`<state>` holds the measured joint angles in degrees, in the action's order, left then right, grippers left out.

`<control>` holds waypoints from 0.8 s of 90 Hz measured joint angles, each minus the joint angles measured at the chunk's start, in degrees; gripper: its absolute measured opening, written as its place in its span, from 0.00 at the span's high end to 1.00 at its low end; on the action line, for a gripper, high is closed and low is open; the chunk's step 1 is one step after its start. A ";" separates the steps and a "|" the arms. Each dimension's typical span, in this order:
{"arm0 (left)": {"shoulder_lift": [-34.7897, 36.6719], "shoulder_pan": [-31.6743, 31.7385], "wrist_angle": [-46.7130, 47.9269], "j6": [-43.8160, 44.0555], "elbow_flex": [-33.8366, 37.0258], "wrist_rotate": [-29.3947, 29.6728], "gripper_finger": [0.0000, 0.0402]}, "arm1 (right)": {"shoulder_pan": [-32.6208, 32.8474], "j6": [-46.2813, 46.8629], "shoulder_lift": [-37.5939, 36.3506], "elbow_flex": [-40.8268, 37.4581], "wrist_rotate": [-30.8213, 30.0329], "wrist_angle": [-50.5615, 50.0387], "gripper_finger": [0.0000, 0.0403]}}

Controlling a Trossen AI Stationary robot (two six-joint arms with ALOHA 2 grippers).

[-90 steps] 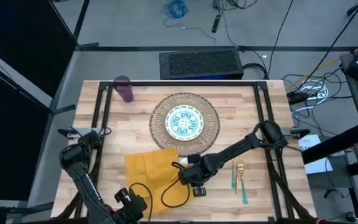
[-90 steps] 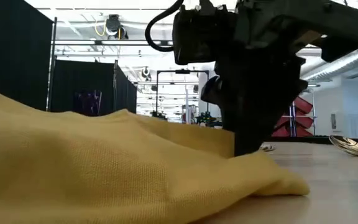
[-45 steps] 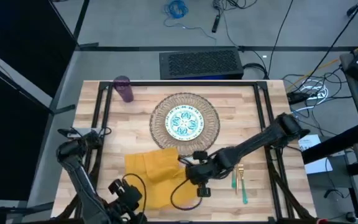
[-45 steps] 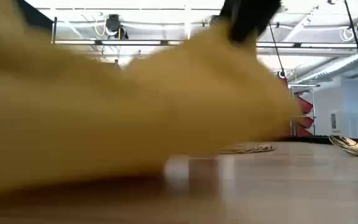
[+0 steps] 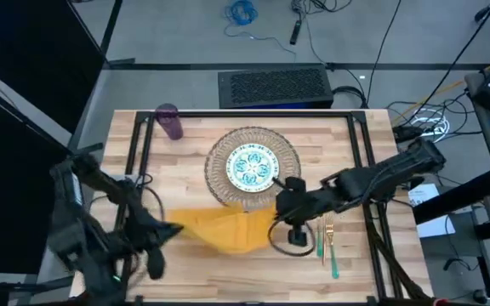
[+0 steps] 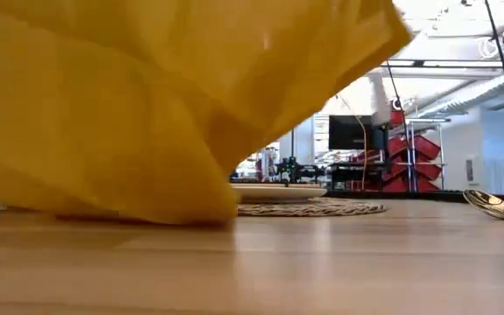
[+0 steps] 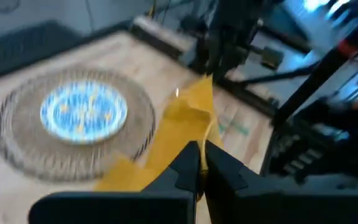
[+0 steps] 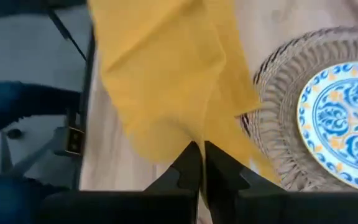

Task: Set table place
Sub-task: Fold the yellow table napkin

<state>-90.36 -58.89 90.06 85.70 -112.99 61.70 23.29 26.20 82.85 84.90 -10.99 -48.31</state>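
A: Pinching one end each, both sets of jaws look shut on the mustard-yellow cloth napkin point(image 5: 228, 229). The right gripper point(image 5: 277, 212) has its end by the near rim of the round woven straw mat point(image 5: 221, 189); the left gripper point(image 5: 173, 229) has the opposite end, out toward the left edge of the light plank table point(image 5: 347, 161).

B: So the cloth hangs between them?

A: Yes, stretched across the near half of the table, sagging in the middle. In the low view its lower fold touches the wood while the rest is lifted. Each wrist view shows dark fingers closed together with yellow fabric running out from them.

B: Where is everything else?

A: The small white plate with a teal pattern point(image 5: 253, 167) sits in the centre of the mat. The purple cup point(image 5: 170, 121) stands near the far left corner. The gold fork and spoon with teal handles point(image 5: 328, 242) lie side by side near the right edge, just beyond the right gripper.

B: Which step is this, then?

A: I judge it to be spreading or folding the napkin, with plate and mat already placed and cutlery and cup not yet arranged.

B: And next?

A: Probably both arms must move together, keeping the cloth taut and clear of the mat, lower it flat beside the plate, then release evenly so it doesn't bunch.
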 joint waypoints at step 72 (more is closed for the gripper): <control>1.67 0.15 -14.63 -30.94 -8.41 8.22 1.00 | 3.18 -5.89 2.86 30.62 -15.17 -20.18 1.00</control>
<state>-88.68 -58.74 75.43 54.76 -121.40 69.93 26.47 20.32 85.71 115.52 -26.16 -68.49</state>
